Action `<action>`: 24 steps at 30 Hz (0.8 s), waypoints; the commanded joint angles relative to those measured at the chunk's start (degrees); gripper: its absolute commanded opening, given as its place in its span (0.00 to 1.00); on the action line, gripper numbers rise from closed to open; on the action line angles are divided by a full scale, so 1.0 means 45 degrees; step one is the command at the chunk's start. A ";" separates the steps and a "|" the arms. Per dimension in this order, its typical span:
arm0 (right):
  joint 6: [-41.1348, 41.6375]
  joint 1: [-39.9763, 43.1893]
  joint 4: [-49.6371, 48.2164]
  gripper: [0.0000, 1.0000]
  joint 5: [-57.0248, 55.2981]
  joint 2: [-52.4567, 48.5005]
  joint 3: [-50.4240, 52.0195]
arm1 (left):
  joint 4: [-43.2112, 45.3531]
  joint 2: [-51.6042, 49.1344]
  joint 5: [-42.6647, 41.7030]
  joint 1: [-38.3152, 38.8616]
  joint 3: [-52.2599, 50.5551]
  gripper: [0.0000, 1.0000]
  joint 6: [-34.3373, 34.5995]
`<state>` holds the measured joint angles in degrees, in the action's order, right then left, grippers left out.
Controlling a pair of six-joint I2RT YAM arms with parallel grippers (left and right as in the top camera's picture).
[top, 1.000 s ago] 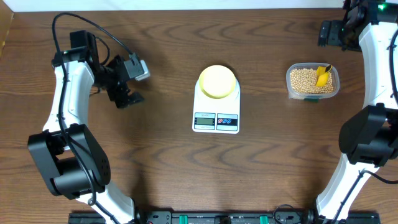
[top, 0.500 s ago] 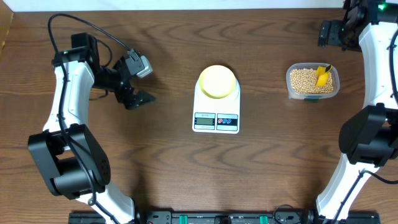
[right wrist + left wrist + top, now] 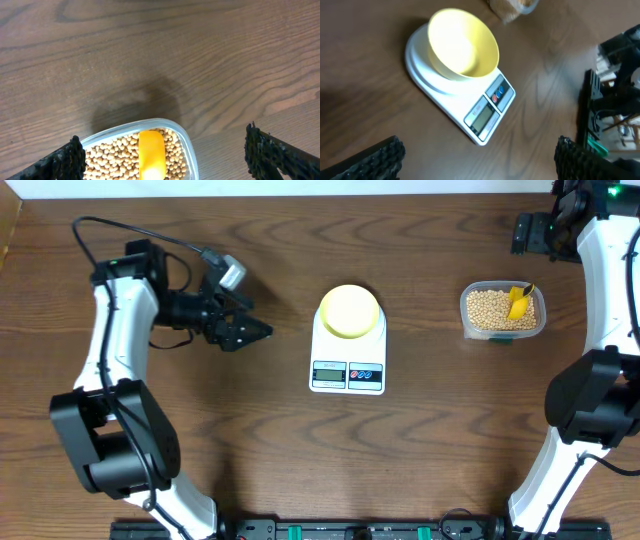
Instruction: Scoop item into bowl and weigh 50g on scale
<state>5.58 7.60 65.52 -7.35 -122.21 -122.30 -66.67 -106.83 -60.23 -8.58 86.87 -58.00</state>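
The left gripper (image 3: pixel 252 332) has swung in towards the scale (image 3: pixel 347 352) over the last second. It now hovers just to the scale's left, pointing at it. The right gripper (image 3: pixel 528 232) has not moved. The left fingers (image 3: pixel 375 159) are spread wide with nothing between them.

The white scale sits on the wooden counter (image 3: pixel 300 450), with its display and buttons on the near side. The pale yellow bowl (image 3: pixel 350 310) stands on the scale's round platform.

To the right of the scale, well apart from it, a clear tub (image 3: pixel 466 312) holds the tan beans (image 3: pixel 488 308), and a yellow scoop (image 3: pixel 518 302) lies in them. The right gripper hangs beyond the tub, farther right of the scale. Its fingers (image 3: pixel 67 161) are also spread wide and hold nothing.
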 commanded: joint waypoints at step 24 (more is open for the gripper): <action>-0.0112 0.0053 0.0005 0.99 -0.0146 0.0015 -0.0209 | 0.1880 0.0019 1.0074 0.7062 -0.0092 0.98 1.2152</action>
<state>5.58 7.60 65.52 -7.38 -122.21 -122.30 -58.41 -106.83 -17.04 22.87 86.85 -5.87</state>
